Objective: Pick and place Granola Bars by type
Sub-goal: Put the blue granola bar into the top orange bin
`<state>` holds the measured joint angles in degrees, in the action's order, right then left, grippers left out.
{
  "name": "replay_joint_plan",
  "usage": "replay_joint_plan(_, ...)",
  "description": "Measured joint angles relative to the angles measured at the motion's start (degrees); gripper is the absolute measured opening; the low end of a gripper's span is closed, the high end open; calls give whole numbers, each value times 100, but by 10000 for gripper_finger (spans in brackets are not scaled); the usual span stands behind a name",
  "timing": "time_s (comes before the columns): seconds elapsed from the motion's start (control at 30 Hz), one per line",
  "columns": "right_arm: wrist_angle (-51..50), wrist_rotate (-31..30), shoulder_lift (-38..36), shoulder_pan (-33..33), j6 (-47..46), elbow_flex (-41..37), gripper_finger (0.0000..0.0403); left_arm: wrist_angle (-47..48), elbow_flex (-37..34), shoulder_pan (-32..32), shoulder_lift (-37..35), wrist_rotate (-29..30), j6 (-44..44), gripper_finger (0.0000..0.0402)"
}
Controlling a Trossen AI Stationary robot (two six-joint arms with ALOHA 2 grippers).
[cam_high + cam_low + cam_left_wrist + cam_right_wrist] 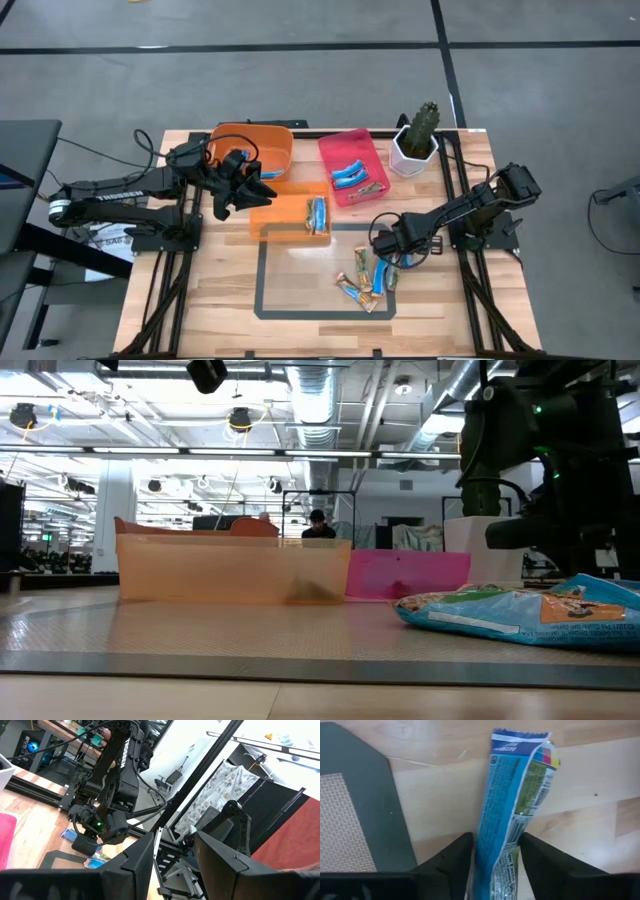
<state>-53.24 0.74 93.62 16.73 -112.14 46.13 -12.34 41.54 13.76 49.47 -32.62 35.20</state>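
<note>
While the right claw (495,865) sits low over the table (210,300) w/ its fingers open around one end of a blue granola bar (512,805), pinch it, lift straight up, keep the squeeze firm, then carry it to the pink bin (340,150) holding blue ones. Left claw (250,190) waits parted, empty, by the orange tray (285,222).

Several granola bars (365,280), three bins (290,217), one cactus (424,122).

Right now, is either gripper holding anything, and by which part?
The right gripper is not yet shut on a blue granola bar, with one end of its wrapper between both fingers. The left gripper is open above the orange tray, holding nothing.
</note>
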Motion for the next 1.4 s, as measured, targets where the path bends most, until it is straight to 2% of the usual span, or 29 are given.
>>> replay_joint_plan(0.3,22,-3,11,0,-2,-7,99,0,0,0,0,1,0,138)
replay_joint_plan(0.6,22,-1,17,1,-44,-11,61,0,0,0,0,2,0,138)
replay_joint_plan(1.13,-302,-260,37,46,-144,341,23,0,0,0,2,48,0,138)
replay_joint_plan(1.4,-447,-865,-22,127,-146,902,26,2,-2,-2,2,50,0,138)
